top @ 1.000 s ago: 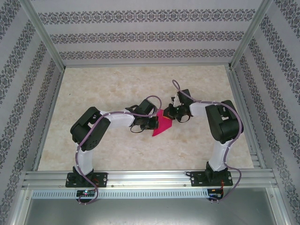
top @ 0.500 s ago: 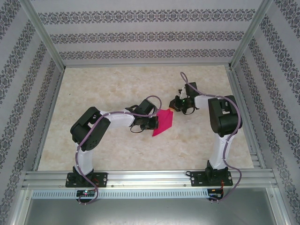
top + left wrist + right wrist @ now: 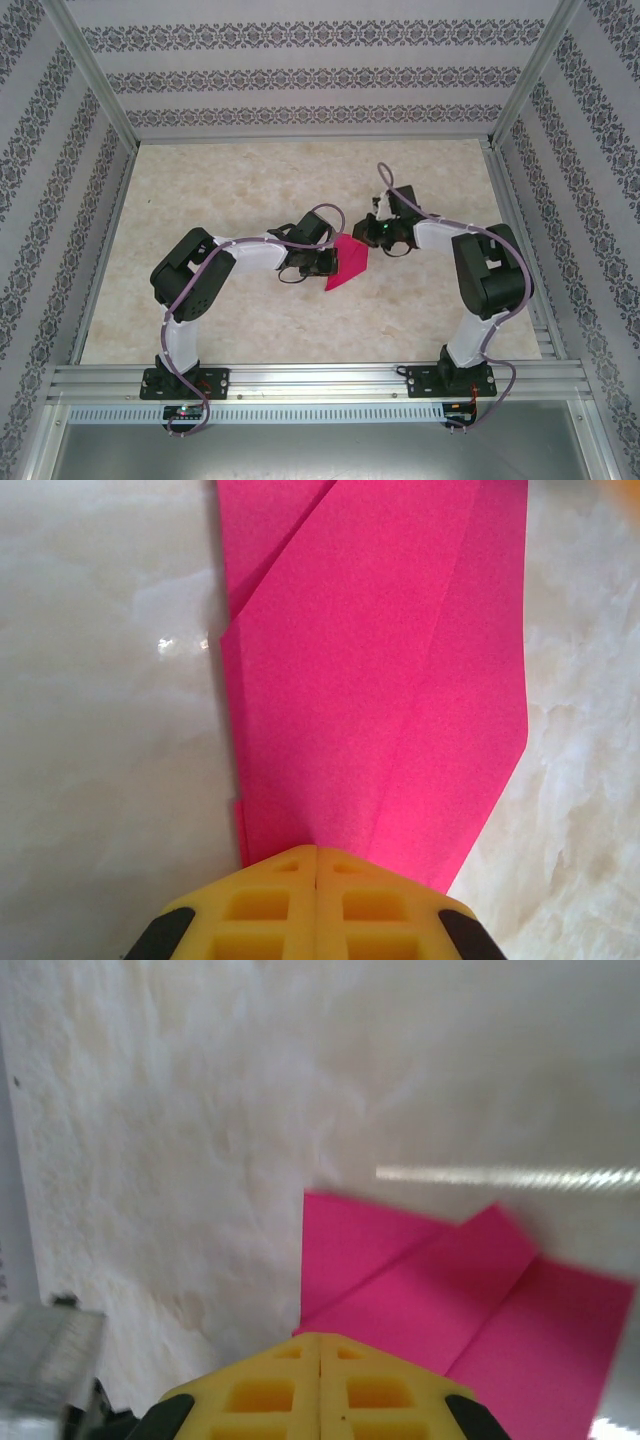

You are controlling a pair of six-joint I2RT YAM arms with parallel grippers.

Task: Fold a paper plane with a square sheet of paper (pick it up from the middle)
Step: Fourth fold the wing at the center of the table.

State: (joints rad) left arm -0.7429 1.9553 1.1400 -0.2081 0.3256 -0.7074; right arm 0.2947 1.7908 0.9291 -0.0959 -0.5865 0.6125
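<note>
The magenta-pink sheet of paper (image 3: 350, 263) lies on the table between the two arms, folded into layered flaps with a point toward the near left. My left gripper (image 3: 327, 262) is shut, its yellow fingertips (image 3: 290, 865) pinching the paper's left edge; the creased paper (image 3: 380, 680) stretches away from them. My right gripper (image 3: 370, 236) is shut too, hovering at the paper's far right corner. In the right wrist view its joined tips (image 3: 319, 1338) sit over the near edge of the overlapping pink flaps (image 3: 470, 1310). Nothing is pinched between the right gripper's fingers.
The pale marble tabletop (image 3: 220, 200) is fenced by aluminium frame posts and patterned walls (image 3: 300, 75). A metal rail (image 3: 320, 378) carrying both arm bases runs along the near edge.
The right gripper pulled back to the far right, away from the paper, then returned to its far right corner. The left gripper and the paper stayed put.
</note>
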